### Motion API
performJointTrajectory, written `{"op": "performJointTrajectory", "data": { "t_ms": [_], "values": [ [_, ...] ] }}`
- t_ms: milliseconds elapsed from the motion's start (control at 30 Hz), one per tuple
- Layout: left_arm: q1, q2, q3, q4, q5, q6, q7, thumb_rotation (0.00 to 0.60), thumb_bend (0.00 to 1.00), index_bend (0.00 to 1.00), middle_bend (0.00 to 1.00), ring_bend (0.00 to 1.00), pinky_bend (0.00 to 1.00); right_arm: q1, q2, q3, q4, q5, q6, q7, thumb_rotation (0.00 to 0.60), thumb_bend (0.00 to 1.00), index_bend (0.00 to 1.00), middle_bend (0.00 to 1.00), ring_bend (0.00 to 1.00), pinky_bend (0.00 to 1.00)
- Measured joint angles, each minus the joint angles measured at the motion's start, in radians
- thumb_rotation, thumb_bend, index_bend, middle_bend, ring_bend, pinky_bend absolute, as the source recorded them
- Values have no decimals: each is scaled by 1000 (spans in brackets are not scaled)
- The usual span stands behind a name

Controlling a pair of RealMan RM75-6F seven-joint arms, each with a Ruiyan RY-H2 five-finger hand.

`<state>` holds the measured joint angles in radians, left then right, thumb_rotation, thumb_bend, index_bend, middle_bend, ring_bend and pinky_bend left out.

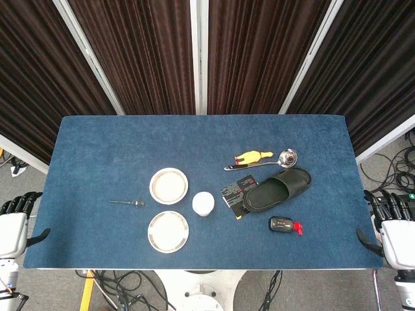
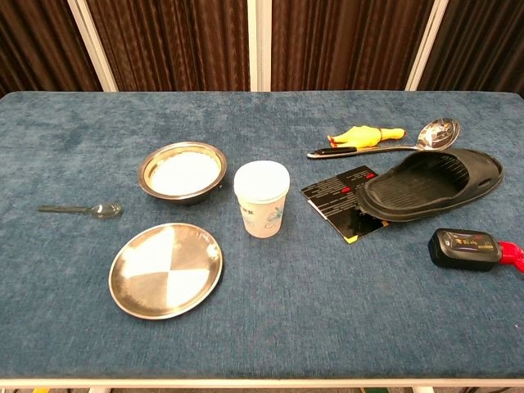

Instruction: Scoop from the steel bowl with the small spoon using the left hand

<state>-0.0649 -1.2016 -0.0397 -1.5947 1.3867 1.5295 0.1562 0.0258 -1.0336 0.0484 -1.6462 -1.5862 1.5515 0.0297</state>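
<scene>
A steel bowl (image 1: 168, 185) (image 2: 182, 171) with white contents stands left of the table's middle. The small spoon (image 1: 128, 203) (image 2: 80, 210) lies flat to its left, handle pointing left, bowl end toward the steel bowl. My left hand (image 1: 14, 223) hangs off the table's left edge, well away from the spoon, fingers apart and holding nothing. My right hand (image 1: 395, 227) hangs past the right edge, also empty with fingers apart. Neither hand shows in the chest view.
A flat steel plate (image 1: 168, 231) (image 2: 166, 269) lies in front of the bowl. A white cup (image 1: 203, 203) (image 2: 262, 198) stands beside them. To the right are a black slipper (image 2: 430, 183), a ladle (image 2: 385, 147), a yellow rubber chicken (image 2: 364, 136), a black card (image 2: 340, 199) and a black bottle with a red cap.
</scene>
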Motion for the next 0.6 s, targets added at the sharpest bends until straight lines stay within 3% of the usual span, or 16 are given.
{"op": "performJointTrajectory", "data": {
  "t_ms": [467,533,600],
  "values": [
    [-59,23,-26,-6,5,-97,-5,600,190,263,323,243,241,0,5,15,3,1,26,0,600,194,45,208,0,60],
    [-85,28,-36,-4,3,-134,-10,600,190,298,426,351,336,4,8,20,0,4,23,-4,600,191,46,208,0,61],
    [-122,26,-49,8,1,-182,-13,600,192,349,510,458,508,10,12,23,-2,7,17,-8,600,189,46,209,0,62]
  ]
}}
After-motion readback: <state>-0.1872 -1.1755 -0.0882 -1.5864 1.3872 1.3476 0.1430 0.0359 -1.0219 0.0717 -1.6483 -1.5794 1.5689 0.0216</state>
